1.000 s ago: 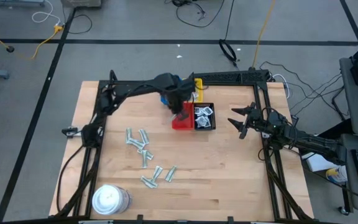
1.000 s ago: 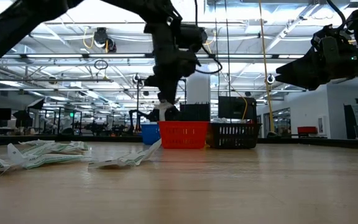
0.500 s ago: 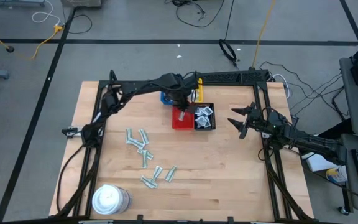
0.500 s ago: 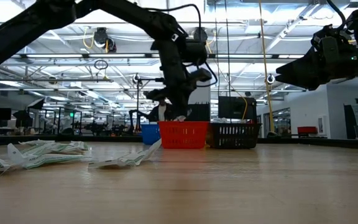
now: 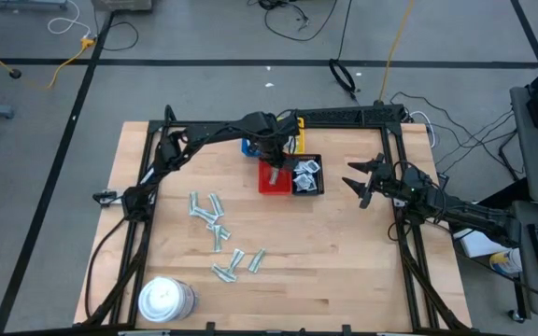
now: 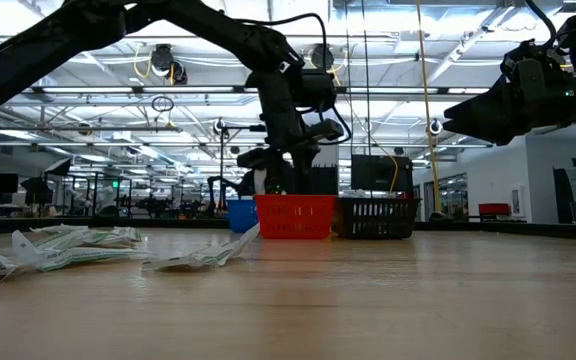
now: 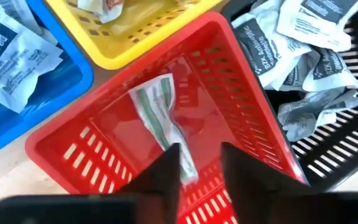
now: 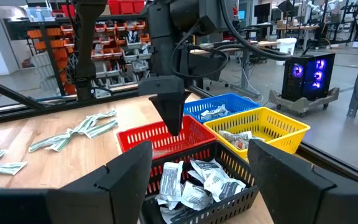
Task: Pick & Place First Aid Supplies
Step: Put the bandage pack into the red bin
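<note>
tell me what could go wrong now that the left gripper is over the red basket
1. The narrow grey-green striped strip lies in the red slotted plastic basket with its end between the left gripper's parted fingers; it may cling and lift out as the arm rises.
2. The yellow basket and black basket touch the red one, so a sideways pull could nudge them.

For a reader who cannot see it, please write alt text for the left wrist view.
The left gripper hangs over the red tray, its jaws parted, with a grey-green striped packet lying in the tray just ahead of them. A blue tray, a yellow tray and a black tray of white packets surround it.
</note>
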### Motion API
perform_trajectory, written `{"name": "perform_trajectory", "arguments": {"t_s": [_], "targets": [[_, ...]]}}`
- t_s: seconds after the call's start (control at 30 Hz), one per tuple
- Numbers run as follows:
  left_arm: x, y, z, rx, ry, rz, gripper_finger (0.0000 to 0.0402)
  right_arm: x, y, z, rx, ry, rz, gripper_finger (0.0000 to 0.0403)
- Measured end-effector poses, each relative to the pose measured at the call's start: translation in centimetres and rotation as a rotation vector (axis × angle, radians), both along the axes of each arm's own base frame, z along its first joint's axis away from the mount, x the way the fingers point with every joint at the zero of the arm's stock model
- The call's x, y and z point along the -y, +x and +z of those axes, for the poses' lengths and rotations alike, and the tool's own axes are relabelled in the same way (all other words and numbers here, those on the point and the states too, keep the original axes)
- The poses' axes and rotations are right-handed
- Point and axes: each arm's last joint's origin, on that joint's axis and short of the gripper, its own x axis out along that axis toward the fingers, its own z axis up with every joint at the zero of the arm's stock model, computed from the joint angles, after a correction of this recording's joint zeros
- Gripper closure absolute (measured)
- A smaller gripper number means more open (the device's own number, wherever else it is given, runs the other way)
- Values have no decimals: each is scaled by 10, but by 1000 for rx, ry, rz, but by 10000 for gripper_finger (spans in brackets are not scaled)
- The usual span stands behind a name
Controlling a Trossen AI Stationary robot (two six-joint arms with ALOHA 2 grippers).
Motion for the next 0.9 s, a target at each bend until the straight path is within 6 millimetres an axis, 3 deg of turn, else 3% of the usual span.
{"name": "perform_trajectory", "arguments": {"t_s": [0.2, 0.4, 0.63, 0.9], "targets": [[0, 0, 0, -1, -5, 17, 178, 0, 0, 0, 0, 0, 0, 142], [0, -3, 3, -10, -13, 27, 119, 0, 0, 0, 0, 0, 0, 141], [4, -10, 17, -17, -82, 84, 107, 0, 0, 0, 0, 0, 0, 142], [10, -30, 31, -154, -102, 145, 133, 0, 0, 0, 2, -1, 0, 142]]}}
